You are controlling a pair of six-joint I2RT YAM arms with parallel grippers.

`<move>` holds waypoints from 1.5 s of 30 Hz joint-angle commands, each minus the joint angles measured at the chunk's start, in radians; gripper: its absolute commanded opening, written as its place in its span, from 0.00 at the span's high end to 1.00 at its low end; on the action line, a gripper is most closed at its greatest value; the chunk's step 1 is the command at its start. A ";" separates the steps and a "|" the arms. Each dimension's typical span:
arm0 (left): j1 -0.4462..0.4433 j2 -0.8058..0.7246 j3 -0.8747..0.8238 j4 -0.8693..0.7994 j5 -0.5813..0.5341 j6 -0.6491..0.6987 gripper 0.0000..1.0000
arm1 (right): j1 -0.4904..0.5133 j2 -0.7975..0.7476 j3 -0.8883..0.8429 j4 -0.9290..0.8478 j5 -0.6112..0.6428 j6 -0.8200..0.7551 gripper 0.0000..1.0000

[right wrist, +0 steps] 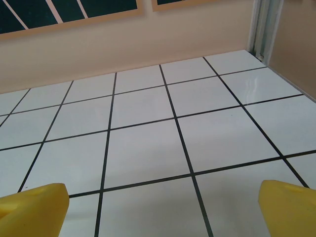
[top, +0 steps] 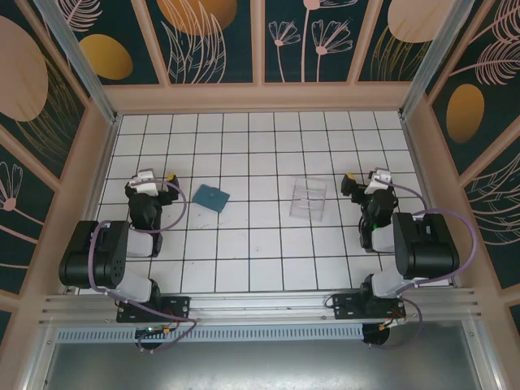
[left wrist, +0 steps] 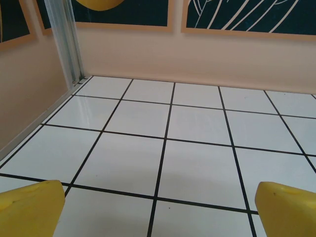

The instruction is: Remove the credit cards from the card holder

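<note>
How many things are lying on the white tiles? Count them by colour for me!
Blue wallet: 1
Clear tray: 1
Total: 2

Glossy tiles (left wrist: 197, 173), matt card holder (top: 210, 197), clr plastic tray (top: 308, 200).

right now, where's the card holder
In the top view the card holder lies flat on the white tiles left of centre, just right of the left gripper and well left of the clear tray.
</note>
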 commanded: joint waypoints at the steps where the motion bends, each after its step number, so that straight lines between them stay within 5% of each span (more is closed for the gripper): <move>1: 0.005 0.000 0.008 0.034 0.017 0.005 0.01 | -0.003 0.007 0.001 0.051 -0.004 -0.016 0.01; 25: 0.005 -0.012 0.006 0.032 0.022 0.008 0.01 | -0.001 0.005 0.000 0.055 -0.004 -0.017 0.01; 35: 0.002 -0.232 0.205 -0.567 -0.183 -0.180 0.02 | 0.024 -0.151 0.253 -0.633 0.062 0.058 0.01; 45: -0.012 -0.241 0.421 -1.049 0.111 -0.373 0.06 | 0.065 -0.233 0.458 -1.260 -0.203 0.337 0.14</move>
